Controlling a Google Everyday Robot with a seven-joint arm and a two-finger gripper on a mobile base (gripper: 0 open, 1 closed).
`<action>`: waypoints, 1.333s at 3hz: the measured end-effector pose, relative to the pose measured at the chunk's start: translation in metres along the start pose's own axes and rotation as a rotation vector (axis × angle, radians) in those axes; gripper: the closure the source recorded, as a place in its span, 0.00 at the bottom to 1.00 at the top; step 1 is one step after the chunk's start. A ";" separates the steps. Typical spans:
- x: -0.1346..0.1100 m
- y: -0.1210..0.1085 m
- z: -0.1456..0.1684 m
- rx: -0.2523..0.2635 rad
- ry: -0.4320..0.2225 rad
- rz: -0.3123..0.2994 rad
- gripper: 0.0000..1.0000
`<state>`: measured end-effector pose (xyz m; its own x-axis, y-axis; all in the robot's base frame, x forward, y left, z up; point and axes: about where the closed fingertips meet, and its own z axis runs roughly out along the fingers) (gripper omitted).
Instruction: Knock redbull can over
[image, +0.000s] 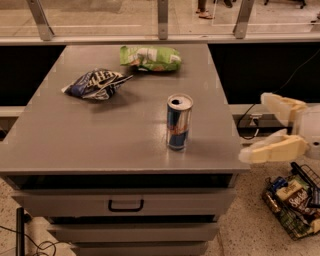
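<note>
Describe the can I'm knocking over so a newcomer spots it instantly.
On top of the grey drawer cabinet, near its front right, stands the redbull can, upright, with the open end effector off the right edge beside it. Unlike the blue-and-white snack bag and green-and-white chip bag lying farther back, it is the only tall blue-and-silver metal cylinder.

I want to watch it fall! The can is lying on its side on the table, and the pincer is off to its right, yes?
No. The camera view shows the can standing upright on the table, with the pincer off to its right.
</note>
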<state>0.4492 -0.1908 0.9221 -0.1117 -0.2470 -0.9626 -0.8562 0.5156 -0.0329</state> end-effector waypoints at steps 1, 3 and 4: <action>0.004 0.000 0.032 0.001 -0.057 0.011 0.00; -0.002 -0.001 0.091 -0.023 -0.136 -0.064 0.00; -0.003 -0.001 0.119 -0.044 -0.164 -0.090 0.00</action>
<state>0.5104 -0.0930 0.8931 0.0466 -0.1517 -0.9873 -0.8809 0.4598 -0.1122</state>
